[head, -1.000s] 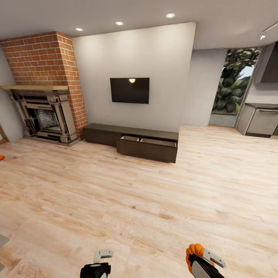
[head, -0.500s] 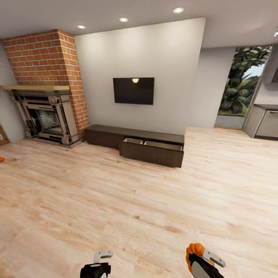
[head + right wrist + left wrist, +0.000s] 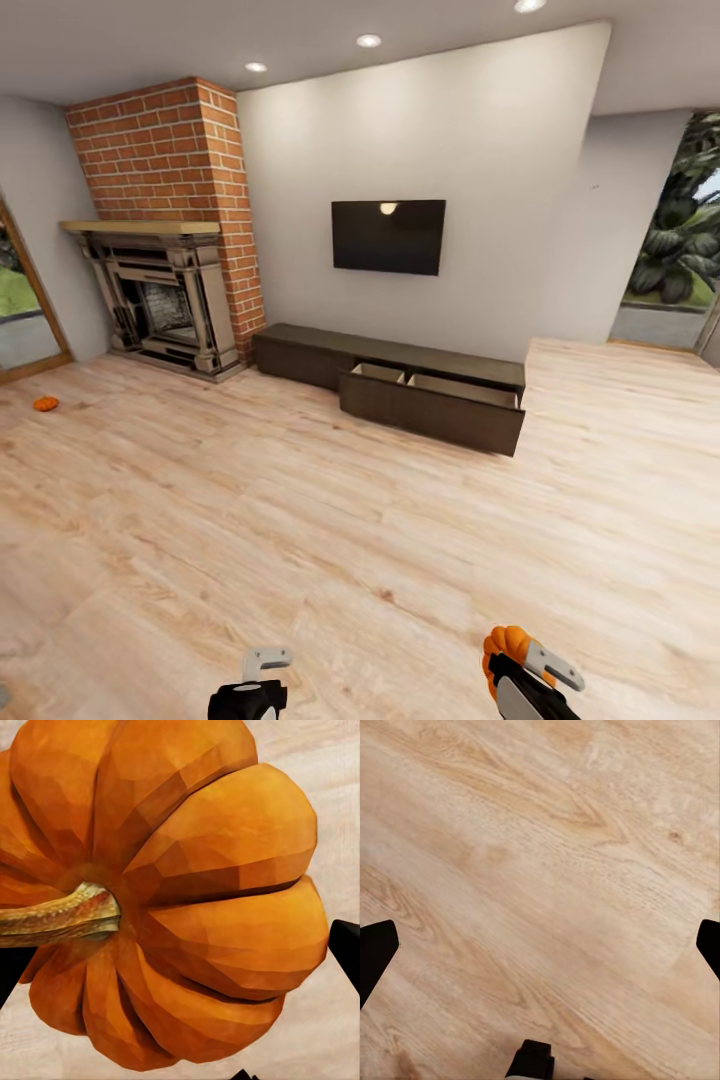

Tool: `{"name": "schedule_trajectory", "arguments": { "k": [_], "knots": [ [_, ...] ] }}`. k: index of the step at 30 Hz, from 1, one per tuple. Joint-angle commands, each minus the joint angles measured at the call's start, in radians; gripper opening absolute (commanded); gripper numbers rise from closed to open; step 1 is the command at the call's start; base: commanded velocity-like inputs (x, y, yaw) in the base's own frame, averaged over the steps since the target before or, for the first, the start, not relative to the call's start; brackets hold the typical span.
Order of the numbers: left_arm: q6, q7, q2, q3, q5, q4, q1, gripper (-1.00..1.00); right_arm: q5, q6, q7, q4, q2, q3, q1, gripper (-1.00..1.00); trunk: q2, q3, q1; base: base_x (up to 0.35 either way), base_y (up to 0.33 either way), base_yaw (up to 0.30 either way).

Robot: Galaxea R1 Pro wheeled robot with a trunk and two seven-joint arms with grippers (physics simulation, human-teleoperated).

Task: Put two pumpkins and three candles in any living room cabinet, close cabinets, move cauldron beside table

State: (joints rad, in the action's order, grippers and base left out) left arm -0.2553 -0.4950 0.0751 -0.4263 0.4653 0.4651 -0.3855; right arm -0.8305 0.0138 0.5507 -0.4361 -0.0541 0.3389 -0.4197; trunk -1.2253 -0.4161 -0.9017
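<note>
- Head view: the long dark cabinet (image 3: pixel 395 385) sits in the middle of the frame against the white wall, under the black television (image 3: pixel 389 236). Its wide drawer (image 3: pixel 433 408) stands pulled out, open at the top, and two compartments show inside.
- Head view, upper left: a brick fireplace (image 3: pixel 165 290) with a pale mantel stands just left of the cabinet.
- Head view, far left edge: a small orange pumpkin on the floor (image 3: pixel 45 404) lies on the pale wooden floor (image 3: pixel 300 530), well apart from the cabinet and near a glass door.
- Head view, bottom edge: the left gripper (image 3: pixel 255 678) pokes up at lower centre with one grey finger showing and nothing in it.
- Head view, lower right: the right gripper (image 3: pixel 520 655) carries a held pumpkin (image 3: pixel 503 647), with orange bulging on the left of its grey finger.
- Left wrist view: bare wood planks lie below, and the dark fingertips (image 3: pixel 375 954) sit at opposite edges of the frame, so the left gripper is spread wide and empty.
- Right wrist view: the held pumpkin (image 3: pixel 172 892) swells across nearly the whole frame, its brown stem (image 3: pixel 56 916) pointing to the left edge. Dark fingertips (image 3: pixel 345 952) peek out at both sides, clamped on it, with the floor behind.
</note>
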Motion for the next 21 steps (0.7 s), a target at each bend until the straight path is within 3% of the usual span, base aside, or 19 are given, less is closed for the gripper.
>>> {"name": "schedule_trajectory", "arguments": {
  "k": [1,15,21],
  "knots": [
    [-0.004,-0.008,0.0,-0.008,0.007,0.001,-0.001,1.0,-0.003,0.002,0.009,-0.003,-0.001,0.009,-0.001,-1.0,-0.001,-0.001,-0.001,0.35,0.03,0.274],
    [-0.004,-0.008,0.008,-0.009,0.006,0.001,-0.001,1.0,-0.004,0.002,0.009,-0.004,-0.002,0.008,-0.001,-1.0,-0.001,-0.005,-0.001,0.35,0.003,0.273],
    [-0.004,-0.008,0.008,-0.009,0.006,0.001,-0.001,1.0,-0.002,0.002,0.008,-0.004,-0.002,0.009,-0.001,-1.0,-0.001,-0.006,-0.001,0.35,0.0,0.063]
  ]
}}
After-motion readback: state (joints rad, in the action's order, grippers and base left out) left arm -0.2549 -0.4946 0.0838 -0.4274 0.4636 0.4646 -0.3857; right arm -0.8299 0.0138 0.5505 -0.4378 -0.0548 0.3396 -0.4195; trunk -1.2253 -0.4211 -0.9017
